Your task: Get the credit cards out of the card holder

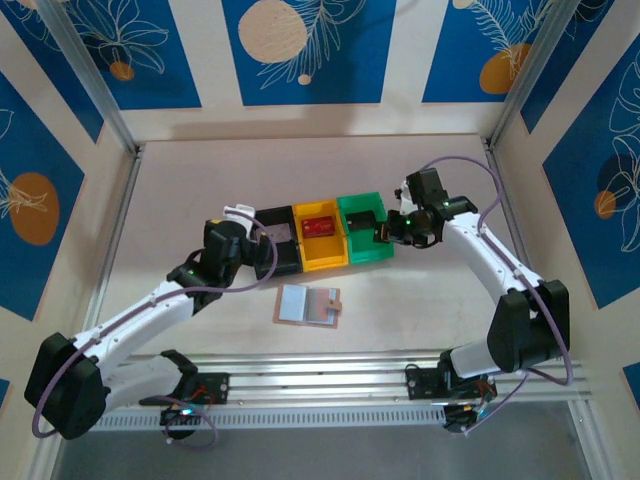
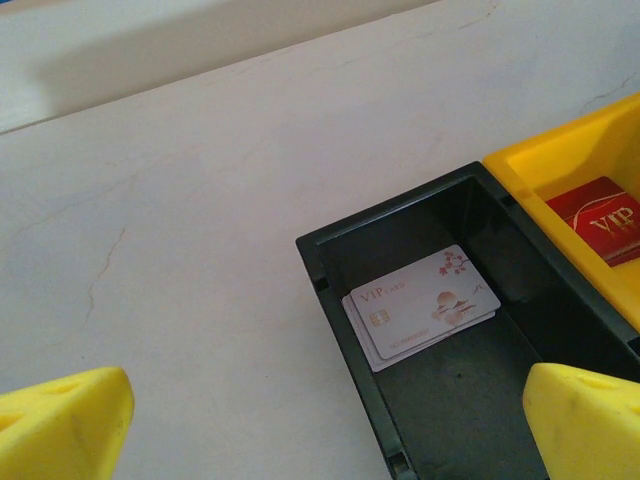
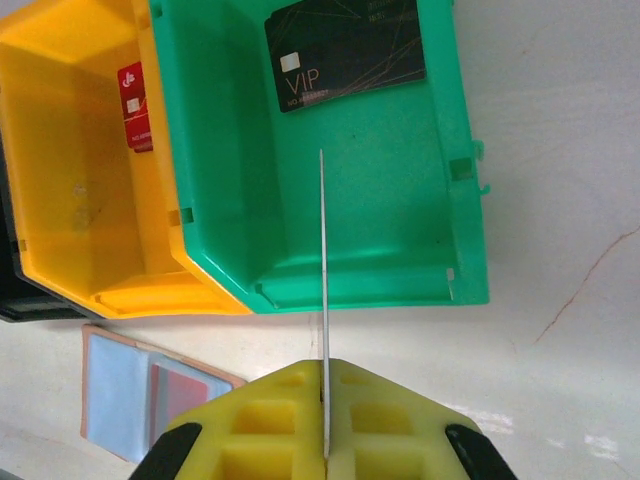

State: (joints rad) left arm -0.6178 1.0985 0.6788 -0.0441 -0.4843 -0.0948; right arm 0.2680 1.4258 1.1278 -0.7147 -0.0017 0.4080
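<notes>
Pinching a credit card in the jaws of my right gripper, I must let go low over the green bin; my left gripper has open jaws.

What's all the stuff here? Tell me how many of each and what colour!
table: one, beige
bins: three, side by side: black bin, yellow bin, green bin
pale cards: apparently two, whitish, stacked in the black bin
red card: one, in the yellow bin
black card: one, in the green bin
held card: one, edge-on, colour unclear, over the green bin
card holder: one, tan, open on the table before the bins
left gripper: one, yellow fingers, open beside the black bin
right gripper: one, yellow fingers, shut on the held card
</notes>
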